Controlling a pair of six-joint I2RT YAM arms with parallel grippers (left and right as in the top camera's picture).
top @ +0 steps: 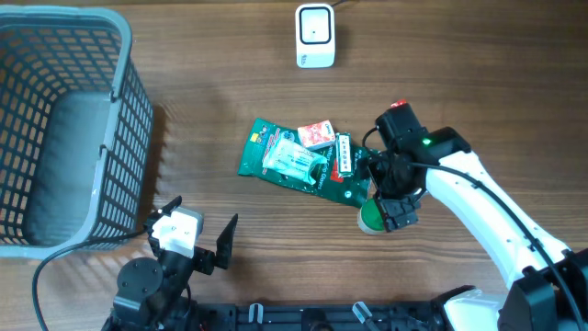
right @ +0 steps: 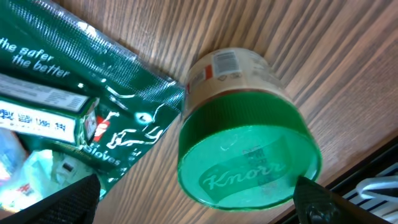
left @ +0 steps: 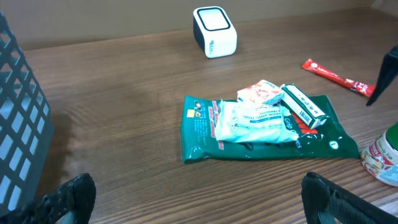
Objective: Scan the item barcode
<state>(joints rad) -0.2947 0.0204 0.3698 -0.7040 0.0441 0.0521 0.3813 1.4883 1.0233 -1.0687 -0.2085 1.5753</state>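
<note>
A jar with a green Knorr lid stands on the wood table, a barcode showing on its cream label. My right gripper hangs open just above it, one finger on each side of the lid, gripping nothing. From overhead the jar is partly hidden under the right gripper. The white scanner stands at the far edge of the table. My left gripper is open and empty near the front edge, well left of the jar.
A green glove pack with a small red-and-white packet and a slim box on it lies left of the jar. A grey basket fills the left side. A red sachet lies at the right.
</note>
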